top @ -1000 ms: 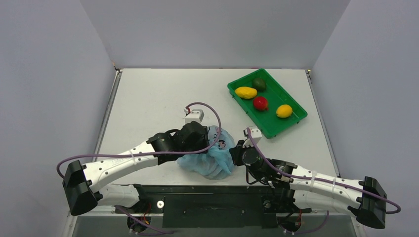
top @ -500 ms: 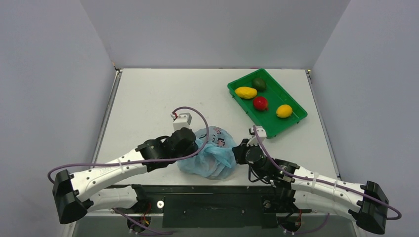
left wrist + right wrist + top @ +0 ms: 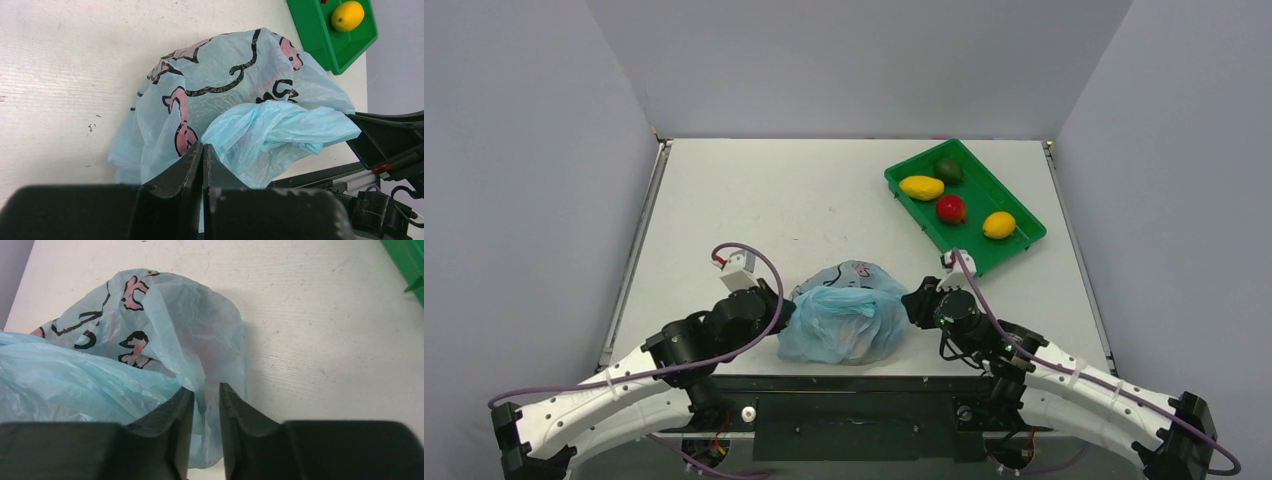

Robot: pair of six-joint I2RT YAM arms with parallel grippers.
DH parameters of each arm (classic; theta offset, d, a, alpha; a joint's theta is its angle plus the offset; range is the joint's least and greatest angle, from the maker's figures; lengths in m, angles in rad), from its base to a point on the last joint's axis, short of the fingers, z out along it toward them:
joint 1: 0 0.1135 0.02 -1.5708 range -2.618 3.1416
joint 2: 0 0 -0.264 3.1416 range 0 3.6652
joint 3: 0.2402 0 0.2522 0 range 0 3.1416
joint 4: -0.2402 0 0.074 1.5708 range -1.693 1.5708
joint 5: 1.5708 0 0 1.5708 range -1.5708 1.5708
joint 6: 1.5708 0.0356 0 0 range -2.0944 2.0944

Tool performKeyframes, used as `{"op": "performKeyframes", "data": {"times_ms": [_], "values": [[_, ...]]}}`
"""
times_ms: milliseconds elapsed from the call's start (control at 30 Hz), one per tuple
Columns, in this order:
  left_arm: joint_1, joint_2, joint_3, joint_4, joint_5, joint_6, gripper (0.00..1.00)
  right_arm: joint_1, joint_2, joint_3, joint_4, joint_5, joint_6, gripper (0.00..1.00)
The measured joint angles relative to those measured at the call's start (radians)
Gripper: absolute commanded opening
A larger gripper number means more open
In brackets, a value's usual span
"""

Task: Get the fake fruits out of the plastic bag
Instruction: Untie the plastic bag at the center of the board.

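Between left claw [image 3: 202, 148] and right claw [image 3: 206, 391], only the left pinching it, plastic bag [image 3: 844, 322]; insides hidden

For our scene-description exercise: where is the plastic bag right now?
In the top view the plastic bag lies at the near edge of the table, between the left end effector and right end effector, the green tray farther back on its right.

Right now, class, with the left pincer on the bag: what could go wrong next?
1. The left pincer pinches the thin plastic bag, with the right pincer open at the opposite side; pulling away could tear it or slip off.
2. The bag lies near the front edge of the table; a tug might drag it over.
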Motion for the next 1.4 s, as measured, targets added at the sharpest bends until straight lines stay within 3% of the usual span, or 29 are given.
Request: {"op": "performKeyframes", "data": {"times_ms": [100, 233, 500, 767, 833, 933, 1033, 1233, 1400], "values": [[0.001, -0.008, -0.006, 0.006, 0.003, -0.009, 0.00, 0.001, -0.010, 0.045, -0.044, -0.010, -0.049, 0.49], [0.001, 0.008, -0.006, 0.019, 0.012, -0.013, 0.00, 0.017, -0.039, 0.124, -0.097, -0.006, -0.119, 0.60], [0.004, 0.082, -0.006, 0.048, 0.045, -0.014, 0.00, 0.208, 0.077, 0.279, -0.114, 0.019, -0.268, 0.61], [0.006, 0.103, -0.006, 0.061, 0.063, -0.014, 0.00, 0.277, 0.314, 0.352, -0.120, 0.064, -0.341, 0.47], [0.006, 0.104, -0.006, 0.065, 0.065, -0.014, 0.00, 0.280, 0.338, 0.353, -0.121, 0.089, -0.342, 0.39], [0.006, 0.104, -0.006, 0.067, 0.068, -0.014, 0.00, 0.283, 0.360, 0.353, -0.121, 0.132, -0.330, 0.13], [0.006, 0.104, -0.006, 0.069, 0.068, -0.014, 0.00, 0.283, 0.364, 0.353, -0.122, 0.168, -0.305, 0.01], [0.011, 0.097, -0.006, 0.058, 0.057, -0.014, 0.00, 0.232, 0.322, 0.342, -0.113, 0.152, -0.244, 0.00], [0.026, 0.044, -0.007, 0.021, 0.043, -0.014, 0.00, 0.022, 0.201, 0.247, -0.036, -0.034, -0.160, 0.00]]}}
